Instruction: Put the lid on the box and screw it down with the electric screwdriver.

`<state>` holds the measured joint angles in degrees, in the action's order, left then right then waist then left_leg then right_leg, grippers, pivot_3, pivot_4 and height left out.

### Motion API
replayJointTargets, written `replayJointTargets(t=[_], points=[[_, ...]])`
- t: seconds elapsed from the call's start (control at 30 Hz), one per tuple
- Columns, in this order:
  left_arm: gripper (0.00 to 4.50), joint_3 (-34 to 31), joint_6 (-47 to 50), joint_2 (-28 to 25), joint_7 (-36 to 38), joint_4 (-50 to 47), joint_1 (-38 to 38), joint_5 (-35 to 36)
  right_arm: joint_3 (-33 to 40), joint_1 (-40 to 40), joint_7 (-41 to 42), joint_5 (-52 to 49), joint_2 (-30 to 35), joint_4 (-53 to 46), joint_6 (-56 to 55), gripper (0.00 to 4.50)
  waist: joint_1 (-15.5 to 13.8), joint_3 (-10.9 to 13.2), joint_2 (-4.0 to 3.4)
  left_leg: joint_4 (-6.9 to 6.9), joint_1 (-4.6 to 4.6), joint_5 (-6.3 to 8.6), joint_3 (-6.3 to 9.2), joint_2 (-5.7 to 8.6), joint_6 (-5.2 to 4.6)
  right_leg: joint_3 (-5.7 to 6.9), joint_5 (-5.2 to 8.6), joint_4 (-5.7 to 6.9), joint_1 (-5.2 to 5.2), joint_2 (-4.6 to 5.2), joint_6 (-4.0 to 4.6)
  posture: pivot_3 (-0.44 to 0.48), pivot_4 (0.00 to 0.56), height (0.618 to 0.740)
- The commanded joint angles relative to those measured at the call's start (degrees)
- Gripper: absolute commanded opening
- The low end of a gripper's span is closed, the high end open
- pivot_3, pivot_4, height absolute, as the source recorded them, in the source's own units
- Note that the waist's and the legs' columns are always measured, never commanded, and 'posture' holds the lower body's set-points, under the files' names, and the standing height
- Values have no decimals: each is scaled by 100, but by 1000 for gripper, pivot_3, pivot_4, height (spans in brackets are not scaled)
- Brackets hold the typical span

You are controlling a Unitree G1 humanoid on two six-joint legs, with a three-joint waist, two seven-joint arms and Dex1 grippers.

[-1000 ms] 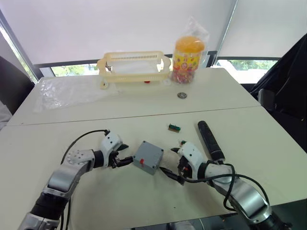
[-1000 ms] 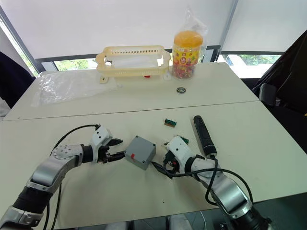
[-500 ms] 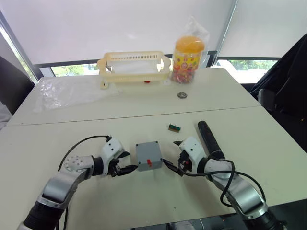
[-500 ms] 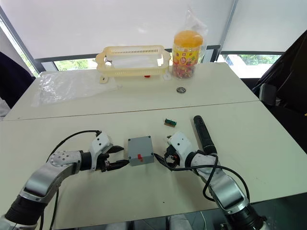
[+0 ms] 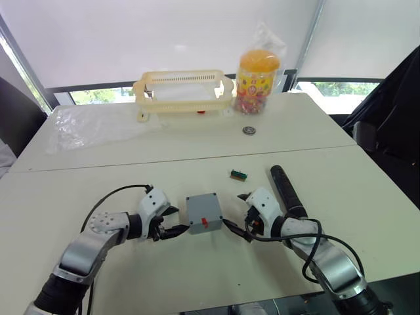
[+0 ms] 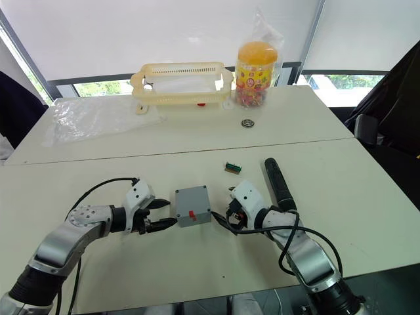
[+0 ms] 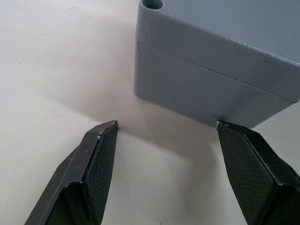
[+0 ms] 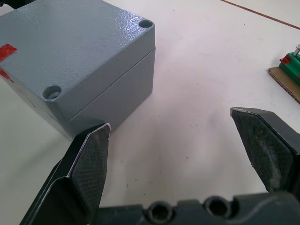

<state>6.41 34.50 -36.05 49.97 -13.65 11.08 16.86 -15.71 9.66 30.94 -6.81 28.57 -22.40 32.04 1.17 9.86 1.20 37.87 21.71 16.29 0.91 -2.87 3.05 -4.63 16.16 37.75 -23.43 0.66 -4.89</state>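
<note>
The grey box (image 5: 202, 214) stands on the table between my two grippers, a small red mark on the side facing me. The lid (image 8: 79, 47) sits flat on top of it, with a seam line under it and holes at its corners. My left gripper (image 5: 175, 221) is open just left of the box, one fingertip touching it. On the box's other side my right gripper (image 5: 235, 211) is open too, holding nothing. The black electric screwdriver (image 5: 287, 191) lies on the table beyond my right wrist.
A small green block (image 5: 238, 174) lies behind the box. At the far side stand a yellow basket (image 5: 184, 92) and a candy jar (image 5: 258, 80), with a clear plastic sheet (image 5: 98, 121) at the left and a small round metal piece (image 5: 249, 130). A seam splits the two tabletops.
A second ago the box stood diagonally; it now sits square with the red mark toward me. The left gripper moved right and toward me, the right one slightly away from me, turning the box. Nothing moved in the last half second.
</note>
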Motion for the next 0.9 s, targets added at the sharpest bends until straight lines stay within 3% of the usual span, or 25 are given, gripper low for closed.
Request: replayJointTargets(t=[0.03,0.17,0.27,0.5,0.7,0.9], points=[[3411,-246,-24,-145,10,-119,-9,98,117,-42,69,-33,26,-313,-36,4469,3,1,1,-1,1,0,0,0,0,0,0,0,-1,0,0,0,150,740],[3411,-627,-111,-315,11,-114,5,198,528,-223,90,-218,178,-691,268,4469,0,3,-1,-3,13,0,0,-1,0,0,0,-1,-12,0,0,0,150,740],[3411,-1278,-224,-280,-173,-486,-1,484,1094,-396,143,-435,380,-1005,415,4469,-9,3,0,-1,35,0,1,-1,0,1,-1,-2,-28,1,0,0,150,740],[3411,-2064,1415,-702,-124,-1332,487,2069,2310,-624,301,-1549,204,-1343,571,4469,-9,10,9,3,58,0,9,-1,0,9,-3,-8,-41,1,-5,0,150,740],[3411,-2031,2205,-1175,-26,-2245,471,3152,2632,-817,101,-1890,148,-1266,855,4469,19,14,7,2,59,0,8,-1,0,6,-7,-14,-41,0,-12,0,150,740],[3411,-1600,2035,-1492,52,-2585,355,3046,2552,-758,92,-1914,187,-880,856,4469,9,17,2,0,59,0,9,0,0,6,-3,-14,-43,-1,0,0,150,740]])
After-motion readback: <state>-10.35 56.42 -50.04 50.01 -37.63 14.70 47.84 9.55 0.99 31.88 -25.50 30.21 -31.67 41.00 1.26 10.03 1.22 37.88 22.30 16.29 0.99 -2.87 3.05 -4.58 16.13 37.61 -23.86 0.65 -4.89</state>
